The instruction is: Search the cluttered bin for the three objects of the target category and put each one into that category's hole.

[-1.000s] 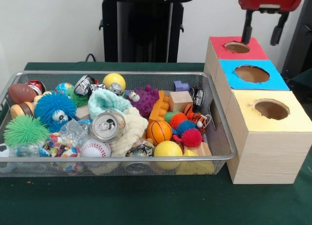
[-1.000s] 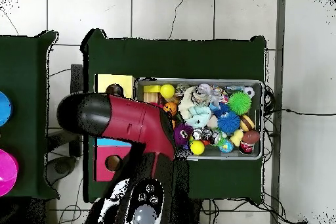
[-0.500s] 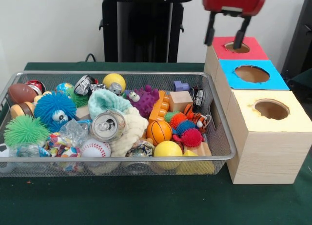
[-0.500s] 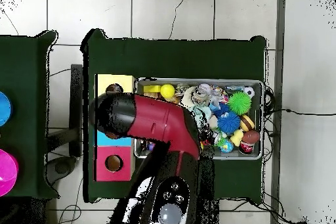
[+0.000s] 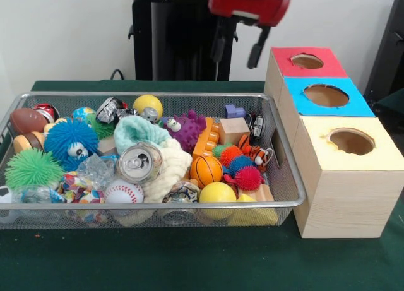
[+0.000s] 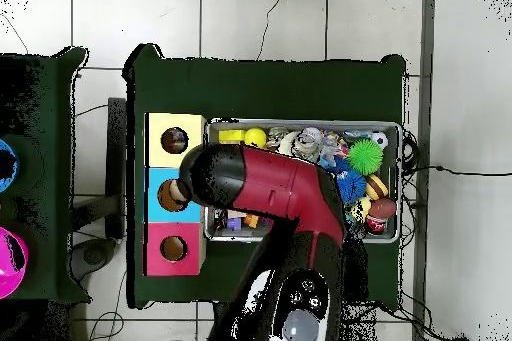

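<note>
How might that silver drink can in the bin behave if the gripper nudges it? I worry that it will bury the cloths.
The can lies tilted on soft cream fabric, so a nudge would probably rock or roll it. Its open top suggests it is empty and light. The smooth metal may slip between the fingers of the gripper.

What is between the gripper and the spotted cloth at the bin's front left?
Only clutter: crinkled clear plastic overlaps the spotted cloth, a baseball sits beside it; the open gripper hangs across the bin.

Silver mesh bin, yellow-surround hole
</note>
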You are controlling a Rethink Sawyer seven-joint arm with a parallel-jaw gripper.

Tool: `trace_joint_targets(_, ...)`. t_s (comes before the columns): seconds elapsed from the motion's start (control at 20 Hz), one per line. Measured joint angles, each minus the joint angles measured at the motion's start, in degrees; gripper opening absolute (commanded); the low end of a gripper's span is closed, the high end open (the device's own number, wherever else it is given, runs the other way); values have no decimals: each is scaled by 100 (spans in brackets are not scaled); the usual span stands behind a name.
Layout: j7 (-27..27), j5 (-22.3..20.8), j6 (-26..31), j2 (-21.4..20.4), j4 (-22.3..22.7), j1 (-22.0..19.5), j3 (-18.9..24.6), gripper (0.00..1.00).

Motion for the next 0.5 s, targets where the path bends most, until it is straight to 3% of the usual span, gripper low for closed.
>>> trace_joint_targets(0.5,0,-387,-366,-22,-1,-558,183,100)
